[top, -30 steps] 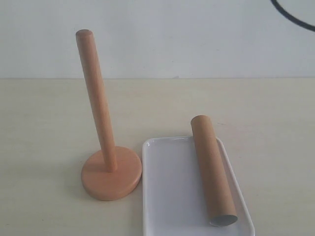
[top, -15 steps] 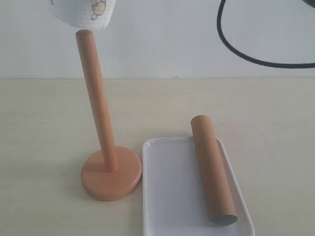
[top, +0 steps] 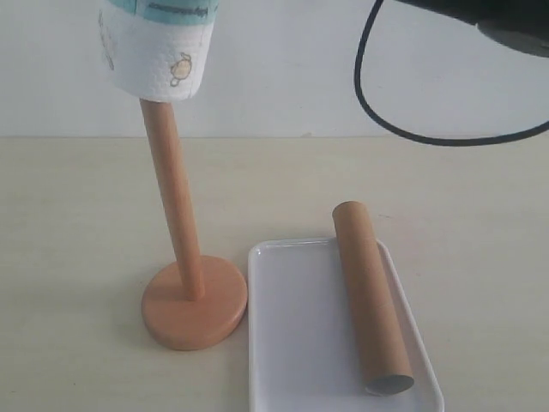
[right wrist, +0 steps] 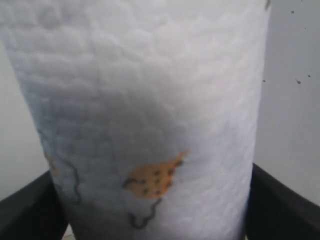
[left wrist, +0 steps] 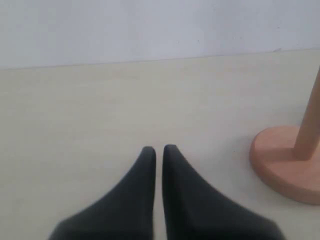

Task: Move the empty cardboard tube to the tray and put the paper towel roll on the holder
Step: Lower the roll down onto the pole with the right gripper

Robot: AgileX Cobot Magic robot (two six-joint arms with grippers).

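Overhead, embossed paper towel roll [top: 157, 51] — slim wooden holder [top: 176, 215] beneath

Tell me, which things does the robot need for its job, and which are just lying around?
For the job:
paper towel roll
holder
cardboard tube
tray

Just there:
black cable
table
left gripper, jaws together, holding nothing

Pale beige tabletop [top: 77, 223] before a plain white wall [top: 283, 69]
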